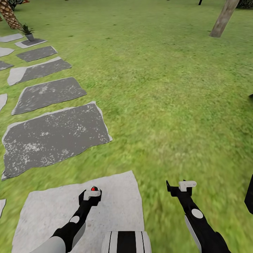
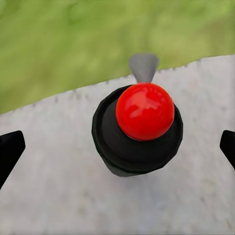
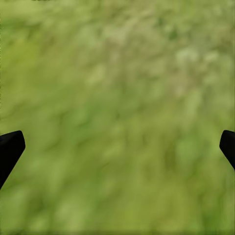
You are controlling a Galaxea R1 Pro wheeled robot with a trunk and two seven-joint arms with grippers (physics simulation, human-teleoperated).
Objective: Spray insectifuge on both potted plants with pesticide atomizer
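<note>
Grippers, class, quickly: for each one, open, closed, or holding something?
Left gripper: open, holding nothing, over the pesticide atomizer; its fingertips stand wide in the wrist view.
Right gripper: open, holding nothing, over lawn.

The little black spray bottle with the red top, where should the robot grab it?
Probably round its black body, just under the red tip, coming straight down from above. The pesticide atomizer seems to stand upright on the pale stone slab, so its round sides are free. The left end effector is over it, fingers wide apart on either side, not touching.
</note>
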